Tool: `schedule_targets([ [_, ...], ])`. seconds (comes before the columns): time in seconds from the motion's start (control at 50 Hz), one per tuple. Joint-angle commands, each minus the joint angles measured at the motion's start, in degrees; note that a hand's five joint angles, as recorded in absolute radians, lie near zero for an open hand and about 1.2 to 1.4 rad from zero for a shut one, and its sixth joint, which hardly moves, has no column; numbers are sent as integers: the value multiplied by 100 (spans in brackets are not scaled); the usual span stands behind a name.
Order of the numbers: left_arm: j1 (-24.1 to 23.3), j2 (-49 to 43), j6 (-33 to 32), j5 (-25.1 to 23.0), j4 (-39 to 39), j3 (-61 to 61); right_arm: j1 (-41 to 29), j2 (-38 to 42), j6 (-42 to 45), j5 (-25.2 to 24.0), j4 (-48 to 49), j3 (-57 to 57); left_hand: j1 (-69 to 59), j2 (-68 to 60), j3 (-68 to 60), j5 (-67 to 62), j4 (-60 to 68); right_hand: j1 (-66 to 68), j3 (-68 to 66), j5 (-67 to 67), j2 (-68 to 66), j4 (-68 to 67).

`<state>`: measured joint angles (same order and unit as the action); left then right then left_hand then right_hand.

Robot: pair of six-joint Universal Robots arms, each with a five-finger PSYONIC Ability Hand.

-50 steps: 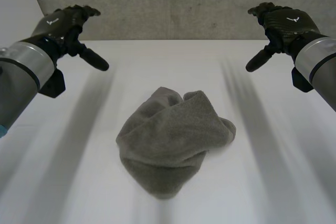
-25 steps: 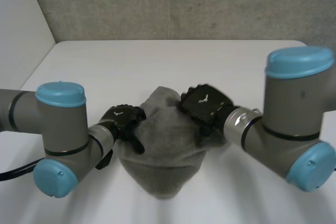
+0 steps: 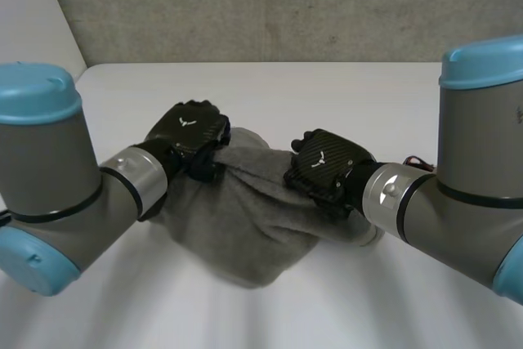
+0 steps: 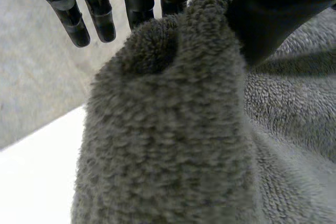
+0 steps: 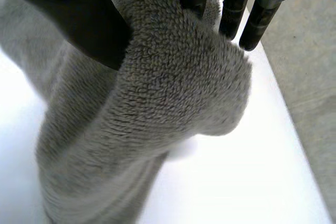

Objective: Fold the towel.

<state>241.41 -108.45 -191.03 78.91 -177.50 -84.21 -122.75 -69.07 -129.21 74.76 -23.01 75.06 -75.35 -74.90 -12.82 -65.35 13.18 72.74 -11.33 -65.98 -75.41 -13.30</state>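
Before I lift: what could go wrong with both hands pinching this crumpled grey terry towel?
The left hand and right hand each pinch a bunched fold of the grey terry towel, no corner showing; lifting may raise a wad. Some left fingers stand clear of the cloth, so that pinch might slip.

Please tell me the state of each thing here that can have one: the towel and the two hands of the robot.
towel: crumpled in a heap, not folded, gripped on two sides, its lower part on the table.
left hand: shut on the towel, pinching a fold at the heap's far left part between thumb and fingers.
right hand: shut on the towel, pinching a fold at the heap's right part.
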Motion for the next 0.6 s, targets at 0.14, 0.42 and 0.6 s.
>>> schedule_targets([
  [0.14,47,1239,57,802,-2421,-271,216,-1852,-3291,575,4695,893,-465,-510,282,-465,-318,726,133,-402,-459,330],
  [0.42,73,2426,260,240,-4551,-1695,524,-1938,-2963,-541,3810,1004,-465,-510,282,-465,-318,-3439,133,3763,3707,330],
  [0.6,275,1355,216,81,-2363,-1608,419,-881,-983,-559,701,43,6598,6552,282,6535,-318,-7274,133,6598,7541,330],
])
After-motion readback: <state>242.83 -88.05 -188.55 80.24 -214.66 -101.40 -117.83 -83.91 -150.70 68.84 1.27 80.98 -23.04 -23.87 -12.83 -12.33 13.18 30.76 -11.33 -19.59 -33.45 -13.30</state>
